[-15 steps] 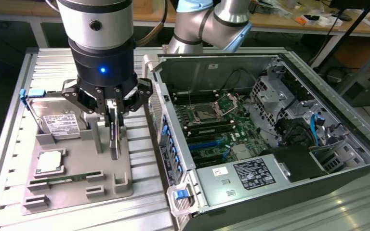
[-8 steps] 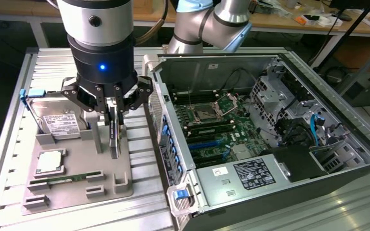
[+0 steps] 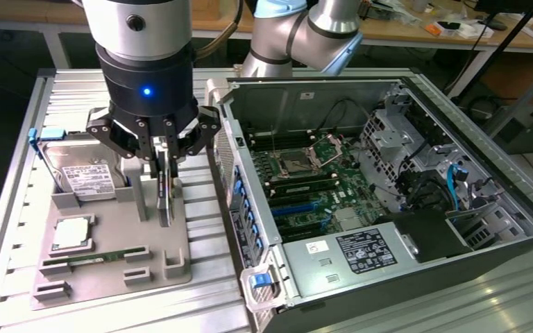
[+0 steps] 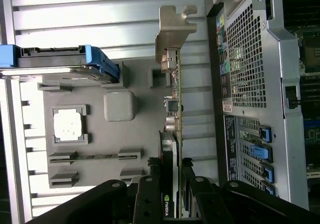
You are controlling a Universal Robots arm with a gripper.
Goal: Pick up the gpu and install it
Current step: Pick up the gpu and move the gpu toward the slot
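We recorded the fingers (image 4: 149, 194) clamped on the gpu (image 3: 164, 208), upright at its grey holder (image 3: 109, 274). Such a narrow edge grip could let it tilt and snag the computer case (image 3: 232, 173).

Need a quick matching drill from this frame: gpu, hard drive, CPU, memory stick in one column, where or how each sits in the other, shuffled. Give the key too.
Things:
1. gpu
2. hard drive
3. CPU
4. memory stick

Place or state:
A. lying flat in a square pocket of the grey holder
B. standing on edge, clamped in the gripper
C. tilted in its cradle, white label showing
D. lying along a narrow slot between small grey clips

Pairs: 1-B, 2-C, 3-A, 4-D
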